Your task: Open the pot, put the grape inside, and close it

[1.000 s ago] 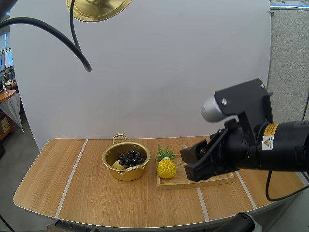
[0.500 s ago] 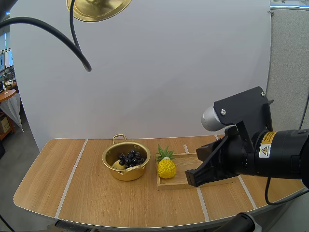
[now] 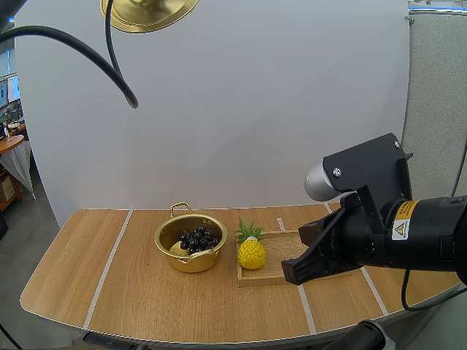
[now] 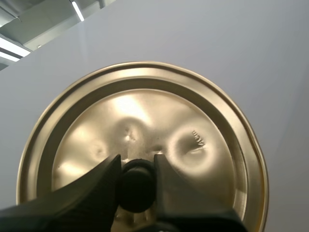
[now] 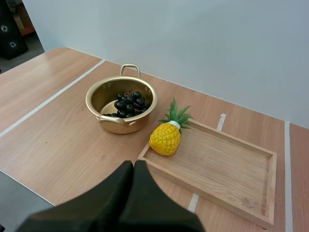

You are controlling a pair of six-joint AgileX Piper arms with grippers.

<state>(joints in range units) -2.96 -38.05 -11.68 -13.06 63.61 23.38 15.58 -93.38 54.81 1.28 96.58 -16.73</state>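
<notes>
High view: the golden pot (image 3: 194, 261) is standing open on the wooden table (image 3: 131, 292), and the bunch of dark grapes (image 3: 198, 238) is already lying inside it, so the step in hand is the last one, closing. The golden lid (image 3: 149, 11) is hanging high above the table, well apart from the pot. In the left wrist view the left gripper (image 4: 136, 162) is pinching the lid's black knob (image 4: 136, 186) between its two fingers, with the lid's dented top facing the camera. In the right wrist view the right gripper (image 5: 133, 166) is showing its fingers pressed together as one dark wedge, holding nothing, while hovering near the wooden tray (image 5: 217, 166). A toy pineapple (image 5: 165, 137) is sitting at the tray's end nearest the pot, inside the tray; whether it is resting on the rim I cannot tell.

As I judge it, the next move is calling for the left arm to bring the lid down level and centred over the pot's rim, seating it all round before letting go of the knob. The pot's handles and the pineapple just beside it are leaving little room for a skewed descent.
</notes>
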